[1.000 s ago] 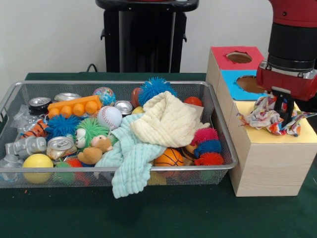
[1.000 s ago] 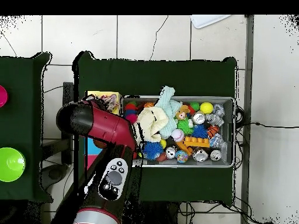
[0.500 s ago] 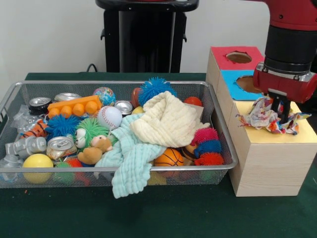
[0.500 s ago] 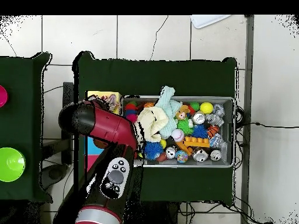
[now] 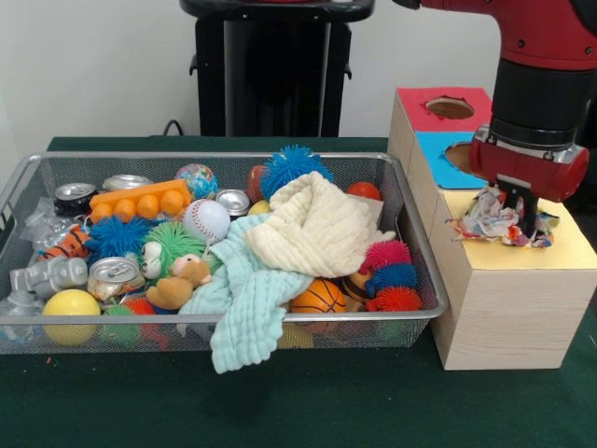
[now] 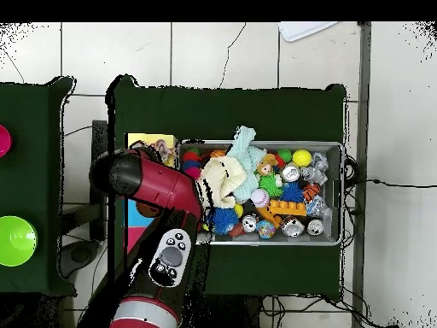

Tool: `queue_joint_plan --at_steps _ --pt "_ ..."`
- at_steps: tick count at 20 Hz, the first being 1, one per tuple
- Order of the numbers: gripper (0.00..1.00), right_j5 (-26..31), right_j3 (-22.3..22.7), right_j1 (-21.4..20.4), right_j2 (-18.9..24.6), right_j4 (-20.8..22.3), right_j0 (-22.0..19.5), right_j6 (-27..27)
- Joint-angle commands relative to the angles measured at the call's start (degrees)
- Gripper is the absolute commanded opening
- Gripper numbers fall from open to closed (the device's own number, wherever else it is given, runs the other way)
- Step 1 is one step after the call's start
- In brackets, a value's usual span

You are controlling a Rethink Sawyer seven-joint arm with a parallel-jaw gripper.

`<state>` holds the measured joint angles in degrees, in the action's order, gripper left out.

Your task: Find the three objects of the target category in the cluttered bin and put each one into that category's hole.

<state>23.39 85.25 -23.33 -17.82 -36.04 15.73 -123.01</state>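
A crumpled multicoloured patterned cloth [image 5: 499, 219] lies bunched on the yellow top [image 5: 571, 250] of the wooden hole box, right of the wire bin [image 5: 215, 320]. My gripper [image 5: 520, 213] reaches straight down into this cloth; its tips are buried in the fabric. In the bin, a cream cloth [image 5: 317, 229] lies over a mint cloth [image 5: 247, 299] that hangs over the front rim. In the overhead view the red arm [image 6: 158, 184] covers the box, and only a scrap of patterned cloth [image 6: 160, 152] shows beside the yellow top [image 6: 149, 140].
Behind the yellow section are a blue hole [image 5: 466, 157] and a red hole [image 5: 451, 107]. The bin holds several balls, spiky toys, cans, a baseball [image 5: 206, 220], a basketball [image 5: 319, 298] and a plush [image 5: 177, 280]. A black stand [image 5: 270, 70] rises behind.
The arm has lowered slightly and shifted left. The patterned cloth has drawn in, from spread over the yellow top to a smaller bunch under the gripper.
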Motion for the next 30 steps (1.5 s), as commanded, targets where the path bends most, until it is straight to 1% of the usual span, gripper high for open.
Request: queue_joint_plan --at_steps 1,6,10,14,19,22,26,28,30 --pt "0.0 -1.1 7.4 9.3 6.4 2.9 -2.9 -7.4" --pt "0.0 -5.0 7.3 10.5 8.1 3.0 -4.0 -6.5" --pt "0.0 -7.1 7.3 11.0 9.3 3.3 -4.8 -6.1" --pt "0.0 -11.9 7.4 12.1 11.9 3.8 -6.6 -5.9" --pt "0.0 -15.8 7.7 12.8 13.4 4.8 -7.7 -6.4" --pt "0.0 -15.6 7.4 12.7 12.7 5.2 -7.2 -6.9" --pt "0.0 -13.3 6.7 12.6 10.8 5.1 -6.0 -7.7" --pt "0.0 -10.9 7.1 11.7 11.2 5.1 -6.5 -6.9" --pt "0.0 -8.4 7.4 10.3 10.5 5.3 -6.4 -6.3"
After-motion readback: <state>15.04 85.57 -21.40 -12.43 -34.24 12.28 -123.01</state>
